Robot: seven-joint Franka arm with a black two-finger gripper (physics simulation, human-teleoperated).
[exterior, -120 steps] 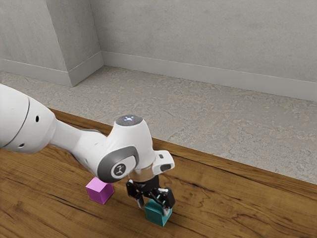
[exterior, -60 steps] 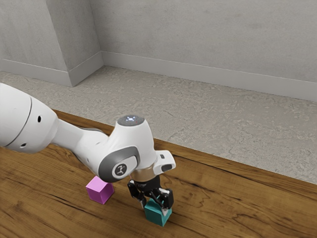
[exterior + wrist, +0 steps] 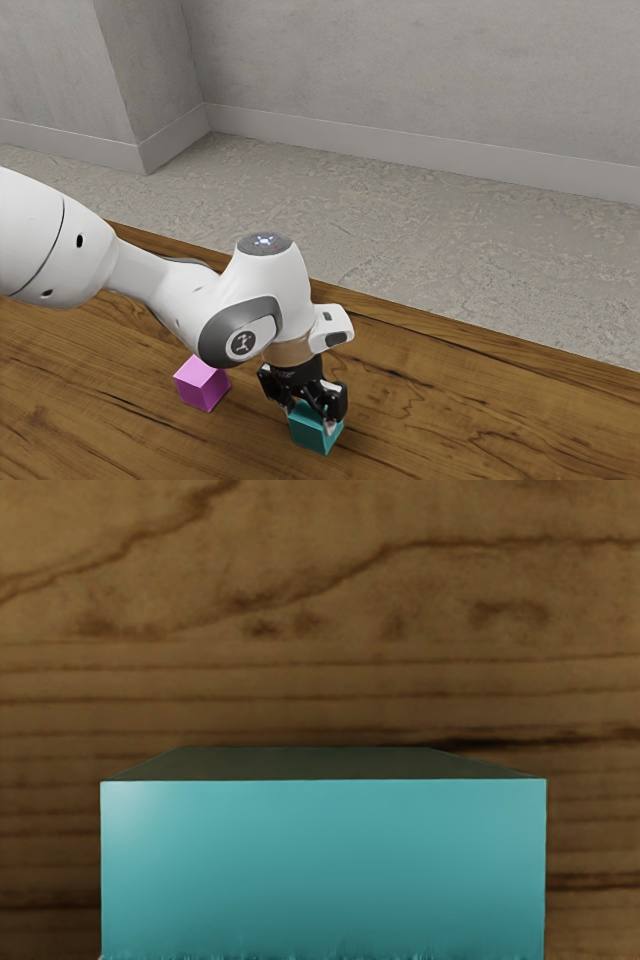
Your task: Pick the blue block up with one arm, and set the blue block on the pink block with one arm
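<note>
The blue block [image 3: 314, 436], teal in colour, sits on the wooden table [image 3: 480, 400] near its front edge. My gripper [image 3: 312, 412] points straight down over it, with the black fingers pressed against two opposite sides, so it is shut on the block. In the wrist view the blue block [image 3: 322, 865] looms large just under my hand, with wood grain behind it. The pink block [image 3: 203, 386] rests on the table a short way toward the exterior view's left of the gripper, partly behind my arm's white wrist.
The table's far edge [image 3: 470, 335] runs diagonally behind the blocks, with grey floor and walls beyond it. Bare wood stretches toward the exterior view's right of the blue block.
The fingers have drawn in from a wide stance onto the sides of the blue block. My hand has stayed in almost the same place.
</note>
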